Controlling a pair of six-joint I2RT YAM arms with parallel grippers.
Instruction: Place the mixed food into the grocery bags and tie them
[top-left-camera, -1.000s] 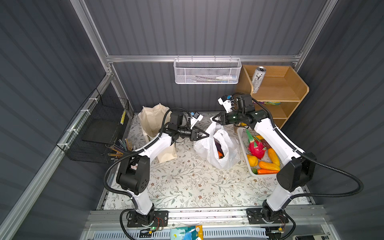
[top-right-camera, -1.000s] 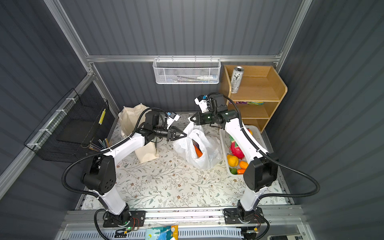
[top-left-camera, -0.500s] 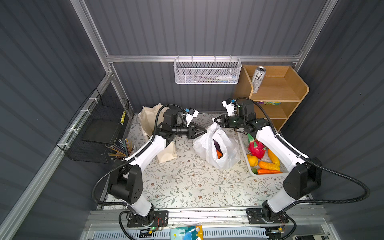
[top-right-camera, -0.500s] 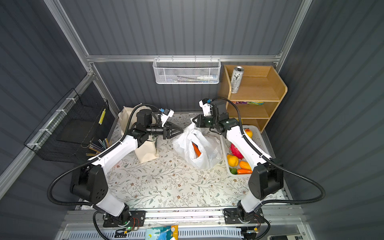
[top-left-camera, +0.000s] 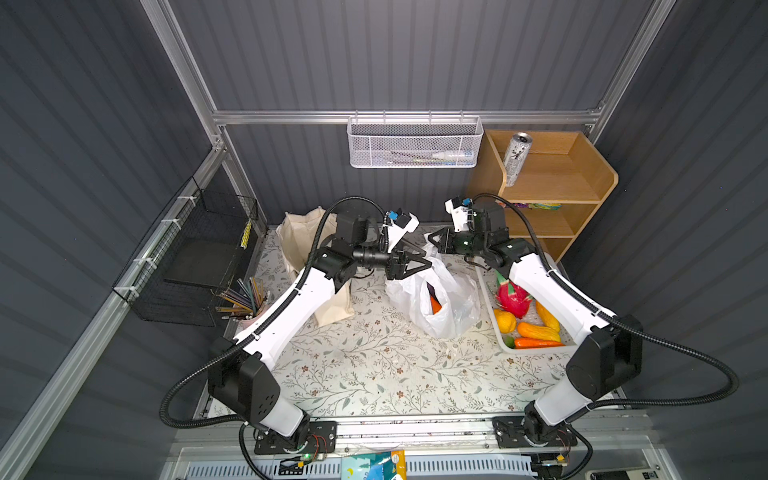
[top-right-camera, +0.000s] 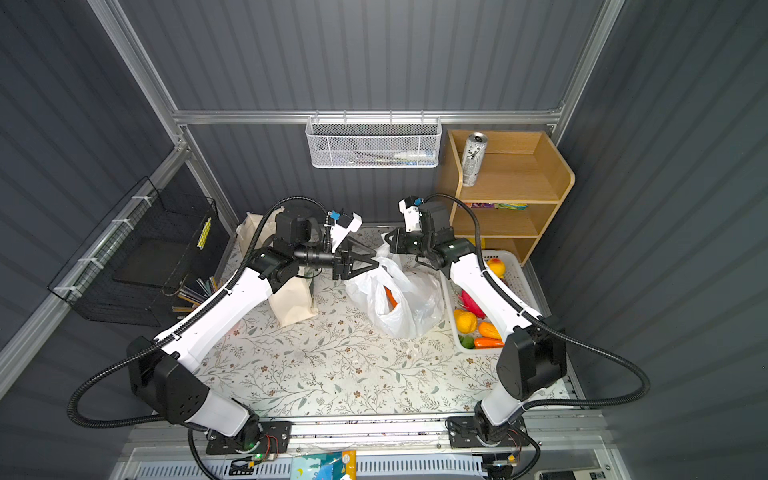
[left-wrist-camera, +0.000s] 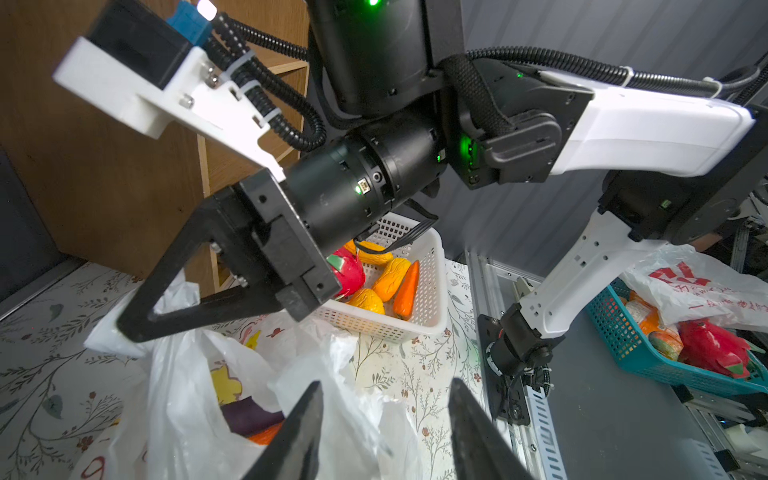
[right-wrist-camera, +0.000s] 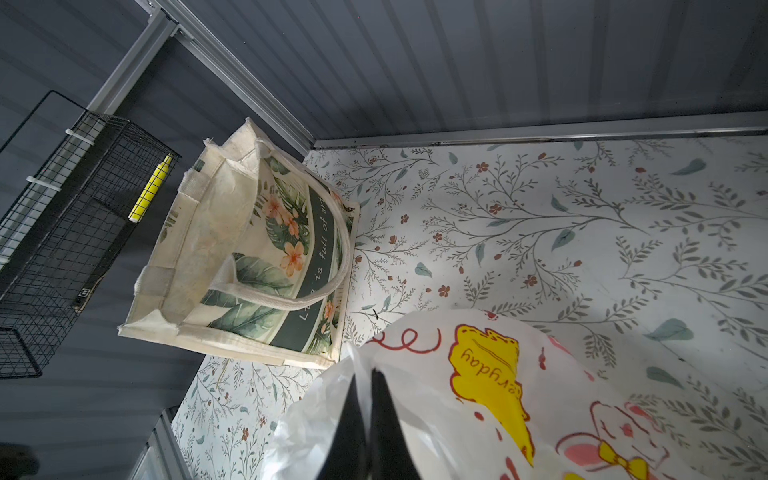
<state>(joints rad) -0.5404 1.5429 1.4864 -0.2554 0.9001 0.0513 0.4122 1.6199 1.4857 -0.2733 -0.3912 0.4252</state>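
- Step: we were tying the plastic bag (top-left-camera: 449, 307), mid bench (top-left-camera: 374, 374), btwn both arms. A carrot (top-left-camera: 435, 306) & an eggplant (left-wrist-camera: 249, 415) lay inside.
- The right claw (right-wrist-camera: 366, 372) was pinched shut on the bag's thin rim, holding it up.
- The left claw (left-wrist-camera: 385, 386) stood partly open over the mouth, holding nothing.
- Next, we think: close the left claw on the bag's handle. Tying has begun.
- The bag was thin, crinkly & floppy. The fruit looked smooth. The tote (right-wrist-camera: 232, 249) was stiff cloth.

Dark grey ribbed walls (top-left-camera: 415, 54) surround a floral-print tabletop (top-left-camera: 374, 374). A wooden shelf unit (top-left-camera: 582, 174) stands at the back right; a white mesh basket (top-left-camera: 415, 145) and a black wire basket (top-left-camera: 199, 257) hang on the walls.
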